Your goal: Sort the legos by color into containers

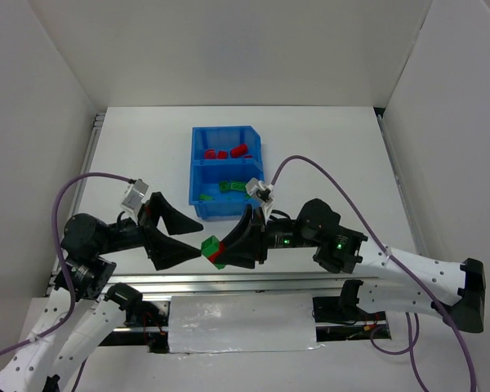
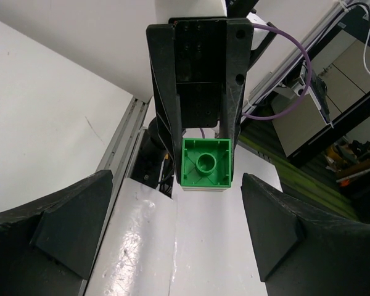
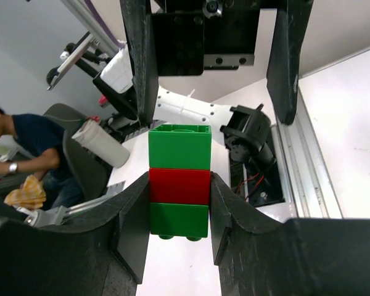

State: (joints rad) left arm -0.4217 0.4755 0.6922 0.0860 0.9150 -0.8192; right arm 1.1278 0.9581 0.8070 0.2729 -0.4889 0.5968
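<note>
Table [image 1: 131, 163]: white, carrying a blue bin [image 1: 194, 175] split into two compartments. Left gripper [image 2: 176, 234]: jaws spread wide, nothing held, tips facing the stack [image 2: 205, 162] and just short of it. Right gripper [image 3: 179, 206]: closed on that green-red-green stack, fingers clamping its red and lower green bricks, upper green brick protruding. Stack position: held off the table at its near edge, near the bin's near wall but apart from it. Far compartment: red bricks [image 1: 229, 153]. Near compartment: green bricks [image 1: 231, 187]
</note>
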